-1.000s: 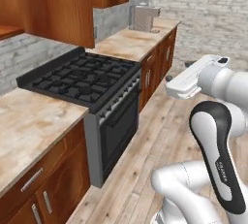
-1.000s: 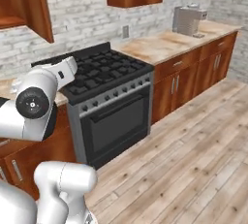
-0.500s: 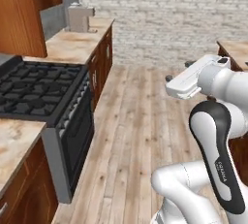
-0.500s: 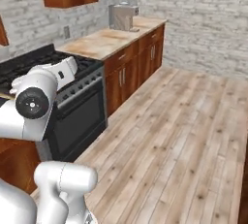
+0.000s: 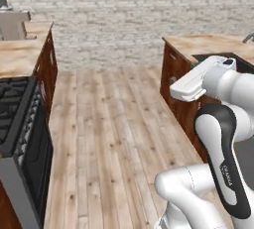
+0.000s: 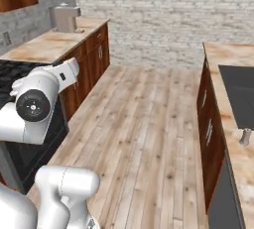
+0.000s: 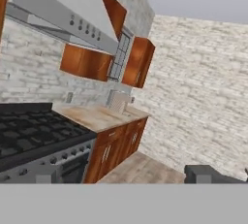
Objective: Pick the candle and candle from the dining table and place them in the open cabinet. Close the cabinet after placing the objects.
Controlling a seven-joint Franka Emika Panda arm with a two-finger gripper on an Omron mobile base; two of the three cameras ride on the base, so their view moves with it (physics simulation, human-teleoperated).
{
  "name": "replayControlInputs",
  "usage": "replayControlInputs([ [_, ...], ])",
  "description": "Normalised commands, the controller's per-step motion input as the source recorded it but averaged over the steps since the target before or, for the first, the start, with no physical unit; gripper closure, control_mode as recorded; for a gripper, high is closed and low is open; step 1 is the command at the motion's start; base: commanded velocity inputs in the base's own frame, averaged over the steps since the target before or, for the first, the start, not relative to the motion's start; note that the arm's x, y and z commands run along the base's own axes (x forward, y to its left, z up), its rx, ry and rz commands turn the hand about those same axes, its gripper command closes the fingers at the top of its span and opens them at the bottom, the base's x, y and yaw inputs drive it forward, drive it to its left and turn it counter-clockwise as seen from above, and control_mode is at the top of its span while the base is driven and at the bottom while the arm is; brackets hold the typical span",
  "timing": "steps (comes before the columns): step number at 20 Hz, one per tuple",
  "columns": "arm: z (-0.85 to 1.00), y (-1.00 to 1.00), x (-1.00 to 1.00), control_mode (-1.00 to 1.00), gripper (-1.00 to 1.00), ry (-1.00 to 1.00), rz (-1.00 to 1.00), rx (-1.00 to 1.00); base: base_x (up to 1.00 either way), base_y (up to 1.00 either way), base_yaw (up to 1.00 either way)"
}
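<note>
Nothing done yet — the hand is released, holding nothing. The counter with its sink lies right; candles and cabinet all remain ahead.

Dining table carries an inset dark sink.

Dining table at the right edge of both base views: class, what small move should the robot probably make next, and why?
Probably keep turning the base right, toward the dining table. Its dark sink and a stubby grey cylinder, possibly a candle, sit at the frame's edge, while the stove lies left. The arm is folded, nowhere near the table.
</note>
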Motion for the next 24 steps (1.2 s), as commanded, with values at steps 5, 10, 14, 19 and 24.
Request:
replayControlInputs([
  [5,0.00,0.00,0.00,1.00,-1.00,0.00,0.00,0.00,-0.16,0.04,-0.49],
  [10,0.00,0.00,0.00,1.00,-1.00,0.00,0.00,0.00,-0.16,0.00,-0.46],
  [14,0.00,0.00,0.00,1.00,-1.00,0.00,0.00,0.00,0.00,0.07,-0.45],
  [19,0.00,0.00,0.00,1.00,-1.00,0.00,0.00,0.00,0.18,0.31,-0.42],
  [24,0.00,0.00,0.00,1.00,-1.00,0.00,0.00,0.00,0.32,0.49,-0.42],
])
